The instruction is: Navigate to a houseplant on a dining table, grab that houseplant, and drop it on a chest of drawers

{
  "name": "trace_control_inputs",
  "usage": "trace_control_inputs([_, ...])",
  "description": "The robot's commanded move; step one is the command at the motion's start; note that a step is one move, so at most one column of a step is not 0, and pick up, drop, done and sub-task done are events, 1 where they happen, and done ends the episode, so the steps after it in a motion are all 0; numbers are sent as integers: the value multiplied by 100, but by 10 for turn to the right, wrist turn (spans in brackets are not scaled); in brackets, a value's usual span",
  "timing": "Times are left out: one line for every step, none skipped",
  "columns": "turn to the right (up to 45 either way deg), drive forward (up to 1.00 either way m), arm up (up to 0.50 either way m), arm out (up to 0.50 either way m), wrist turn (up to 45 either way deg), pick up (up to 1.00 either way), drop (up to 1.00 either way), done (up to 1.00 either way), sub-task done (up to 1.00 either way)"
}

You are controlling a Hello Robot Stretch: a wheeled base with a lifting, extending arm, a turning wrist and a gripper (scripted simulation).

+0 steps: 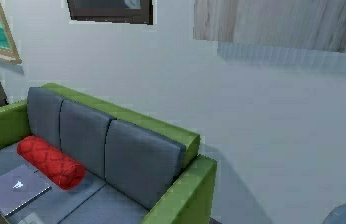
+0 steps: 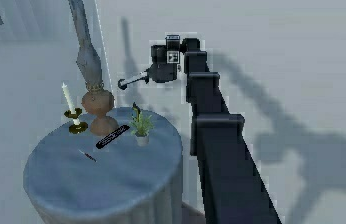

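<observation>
A small green houseplant [image 2: 141, 124] in a pale pot stands on a round blue-grey table [image 2: 71, 178], near its right rim. The dark arm [image 2: 216, 140] rises from the bottom edge past the table's right side. At the arm's far end, the gripper [image 2: 129, 81] points left, higher in the picture than the plant, with bare pale wall behind its fingers. It holds nothing.
On the table stand a brown vase with a tall grey stem [image 2: 97, 102], a white candle in a gold holder [image 2: 71, 108] and a flat dark thing [image 2: 111, 140]. In the forward view a green sofa [image 1: 171, 170] carries grey cushions, a red bolster [image 1: 51, 161] and a laptop [image 1: 19, 187].
</observation>
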Motion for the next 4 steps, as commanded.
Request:
trace_control_inputs([0,0,-30,0,0,0,0,0,0])
trace_control_inputs([0,0,0,0,0,100,0,0,0])
trace_control_inputs([0,0,10,0,0,0,0,0,0])
trace_control_inputs([0,0,20,0,0,0,0,0,0])
